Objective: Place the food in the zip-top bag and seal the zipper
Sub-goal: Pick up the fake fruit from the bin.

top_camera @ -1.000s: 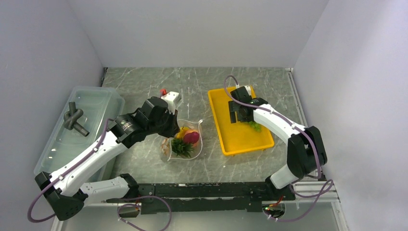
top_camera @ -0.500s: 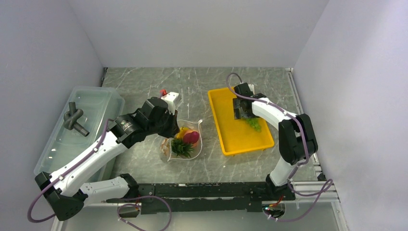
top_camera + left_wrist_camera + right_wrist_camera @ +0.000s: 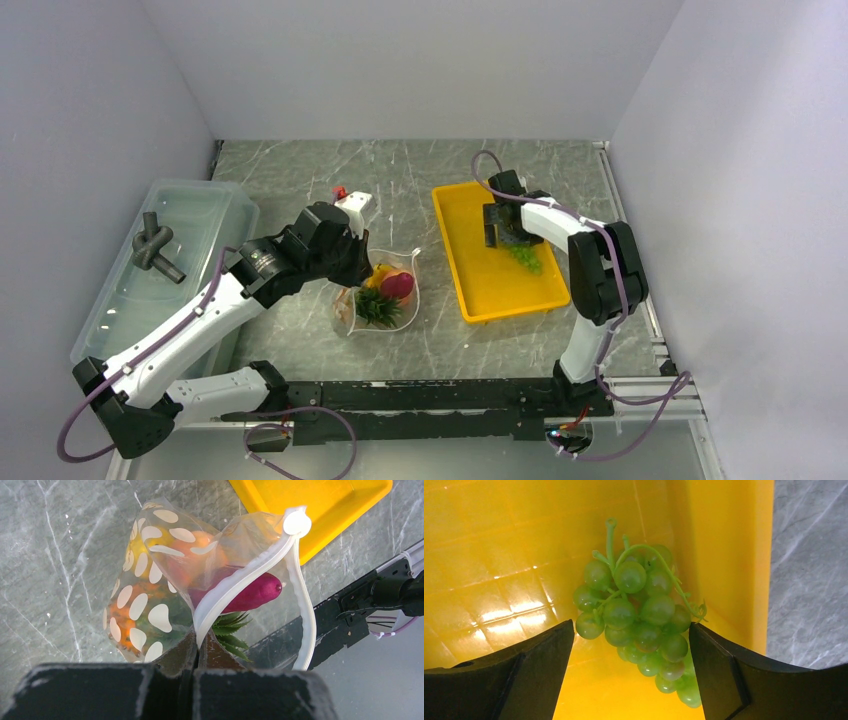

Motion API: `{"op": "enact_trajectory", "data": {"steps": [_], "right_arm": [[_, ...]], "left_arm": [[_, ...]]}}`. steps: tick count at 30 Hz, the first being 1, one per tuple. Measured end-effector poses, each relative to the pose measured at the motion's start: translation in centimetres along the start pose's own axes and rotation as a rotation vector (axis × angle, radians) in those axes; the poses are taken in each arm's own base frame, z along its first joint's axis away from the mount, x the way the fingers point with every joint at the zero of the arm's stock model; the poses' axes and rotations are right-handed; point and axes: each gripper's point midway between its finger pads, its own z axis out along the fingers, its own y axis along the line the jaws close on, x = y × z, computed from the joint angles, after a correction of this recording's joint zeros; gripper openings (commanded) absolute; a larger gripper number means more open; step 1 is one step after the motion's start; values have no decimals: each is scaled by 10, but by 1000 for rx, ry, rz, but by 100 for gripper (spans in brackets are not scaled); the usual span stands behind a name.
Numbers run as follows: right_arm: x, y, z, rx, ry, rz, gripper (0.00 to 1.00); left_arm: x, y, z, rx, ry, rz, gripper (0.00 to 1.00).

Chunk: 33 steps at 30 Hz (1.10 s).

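holding the zip-top bag (image 3: 150, 615) up by its mouth, your left gripper (image 3: 196, 652) is pinched tight on the zipper (image 3: 235, 587), the white strip. the bag is sitting in the middle of the table (image 3: 400, 170), a bit toward the near edge. the pineapple (image 3: 227, 627), the peach-coloured round fruit (image 3: 200, 542) and the dark red-purple piece (image 3: 257, 592) are lying inside it. the mouth is gaping open, and it seems to be facing the yellow tray (image 3: 489, 545).

your right gripper (image 3: 631, 630) is hanging over that tray, which is sitting toward the far right corner of the table. its two fingers are spread wide apart and are gripping nothing. the grapes (image 3: 639, 615) are lying in the tray right between the fingers and a little below them. they are pushed up against the tray wall that is facing the right edge of the table.

the bunch is running long from its stem to its tip. that long line is running through the gap between your fingers, so the fingers are standing by its two long sides. that is looking like a good way to squeeze it. your right arm is the near one, and your left is busy with the bag.

one finger is getting plenty of open tray floor. the other is getting only a thin slot by the wall, so going straight down is looking safest. the bag is waiting just beside the tray, toward the left edge. the lidded bin (image 3: 190, 215) is sitting by the left edge, well apart.
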Motion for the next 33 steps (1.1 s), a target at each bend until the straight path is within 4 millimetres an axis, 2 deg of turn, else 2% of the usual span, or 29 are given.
{"op": "enact_trajectory", "data": {"steps": [6,14,22,30,33], "right_arm": [[3,9,1,-54,11,2,84],[23,19,-1,-127,51,5,76],[26,20,-11,-156,44,23,60],[24,23,-15,-173,39,34,28],[22,23,-17,-180,30,37,27]], "left_arm": [[0,0,0,0,0,0,0],[0,0,0,1,-1,0,0],[0,0,0,1,0,-1,0],[0,0,0,1,0,-1,0],[0,0,0,1,0,-1,0]]}}
